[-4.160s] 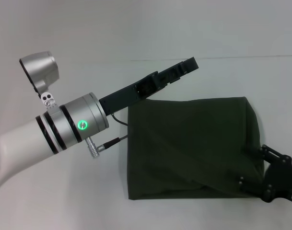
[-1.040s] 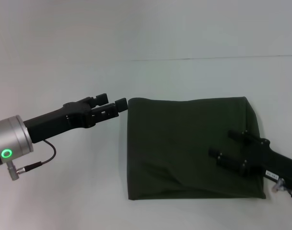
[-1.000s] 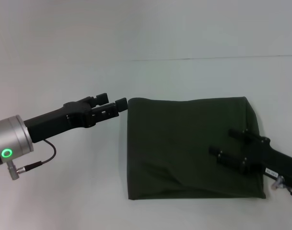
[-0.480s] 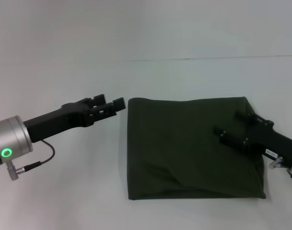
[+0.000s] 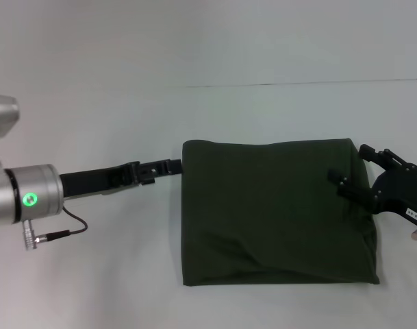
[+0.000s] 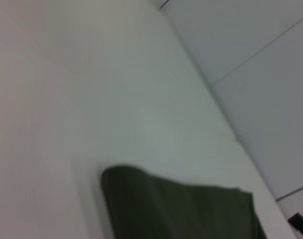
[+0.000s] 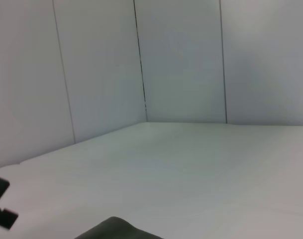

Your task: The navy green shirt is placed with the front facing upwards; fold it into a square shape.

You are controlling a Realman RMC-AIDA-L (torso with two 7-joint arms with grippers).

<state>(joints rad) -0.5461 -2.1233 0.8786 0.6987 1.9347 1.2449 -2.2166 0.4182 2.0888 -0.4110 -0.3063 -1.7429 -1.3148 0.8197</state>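
The navy green shirt (image 5: 276, 212) lies folded into a rough square on the white table, plain side up with no print showing. My left gripper (image 5: 172, 165) reaches in level from the left, its tip just at the shirt's far left corner and seen edge-on. My right gripper (image 5: 347, 163) hovers open over the shirt's right edge, near the far right corner, with nothing between its fingers. In the left wrist view the shirt (image 6: 181, 209) fills the lower part. Only one corner of the shirt (image 7: 116, 228) shows in the right wrist view.
The white table (image 5: 92, 274) spreads wide on the left and behind the shirt, ending at a pale wall (image 5: 208, 41). A cable (image 5: 64, 229) hangs from my left wrist. A soft crease (image 5: 229, 243) runs near the shirt's front left.
My right gripper has moved farther away along the shirt's right edge, toward the far right corner. My left arm has rolled and dropped level, still at the shirt's far left corner.
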